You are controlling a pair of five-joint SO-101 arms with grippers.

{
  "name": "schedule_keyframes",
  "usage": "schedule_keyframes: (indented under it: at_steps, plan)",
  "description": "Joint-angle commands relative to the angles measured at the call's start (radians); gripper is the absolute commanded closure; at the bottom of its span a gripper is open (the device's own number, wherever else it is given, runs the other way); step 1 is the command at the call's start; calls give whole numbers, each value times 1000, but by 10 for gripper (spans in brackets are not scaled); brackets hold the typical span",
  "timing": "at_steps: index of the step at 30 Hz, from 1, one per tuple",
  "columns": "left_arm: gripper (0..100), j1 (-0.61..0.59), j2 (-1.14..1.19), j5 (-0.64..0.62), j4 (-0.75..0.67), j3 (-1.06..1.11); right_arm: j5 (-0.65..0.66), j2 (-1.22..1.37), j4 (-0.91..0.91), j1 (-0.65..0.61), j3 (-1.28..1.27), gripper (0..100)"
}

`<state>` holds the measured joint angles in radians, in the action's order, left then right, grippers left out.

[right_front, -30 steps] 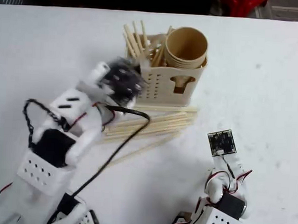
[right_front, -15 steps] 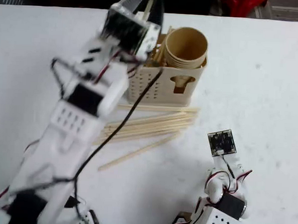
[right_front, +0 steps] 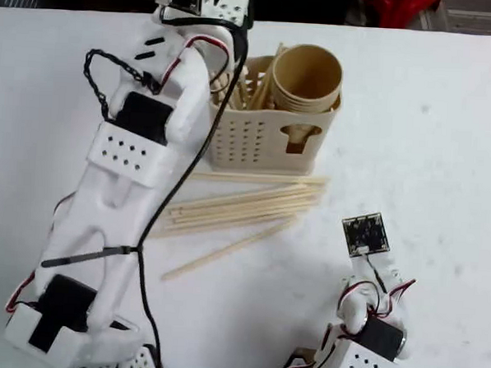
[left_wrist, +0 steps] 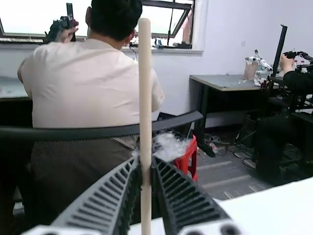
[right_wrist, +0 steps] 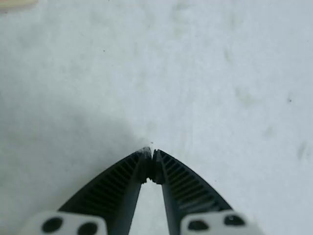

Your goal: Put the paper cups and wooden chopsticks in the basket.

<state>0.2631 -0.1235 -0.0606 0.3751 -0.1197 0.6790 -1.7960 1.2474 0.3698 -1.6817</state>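
The left arm [right_front: 140, 145] runs up the left side of the high view to the top edge; in its wrist view the left gripper [left_wrist: 145, 164] is pinched tight on one wooden chopstick [left_wrist: 145, 98], which stands upright between the fingers [left_wrist: 117, 188]; right of the arm, upper centre, sits the one basket [right_front: 264, 140] on the white table [right_front: 429, 144]; its left compartment holds a loose sheaf of chopsticks [right_front: 234, 80], too crowded to count, its right compartment one nested stack of paper cups [right_front: 307, 76], several rims showing; below the basket a single stick [right_front: 258, 177] lies along its foot, then a tight bundle [right_front: 244, 202] I cannot count, then one stray stick [right_front: 225, 250] just apart from it; at lower right rests the right arm [right_front: 362, 322]; its wrist view shows the right gripper [right_wrist: 150, 166] closed tip to tip on nothing, over bare table
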Motion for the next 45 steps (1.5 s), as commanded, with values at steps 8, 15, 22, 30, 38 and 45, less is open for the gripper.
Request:
schedule_keyframes:
  at_steps: [8, 15, 22, 30, 38, 45]
  plan:
    - [913, -10, -4, -78, 63, -58, 6, -5, -8, 7, -8, 981]
    - [913, -1, -5, -75, 169, -63, 6, -5, -8, 7, -8, 981]
    - [914, 81, -133, -60, 643, -58, 6, -5, -8, 7, -8, 981]
    - [980, 320, -220, 322, 1016, 81, 6, -5, -8, 7, -8, 981]
    - [969, 335, 73, 532, 825, 370, 6, -5, -8, 7, -8, 981]
    - [966, 314, 311, 615, 872, 313, 6, -5, -8, 7, -8, 981]
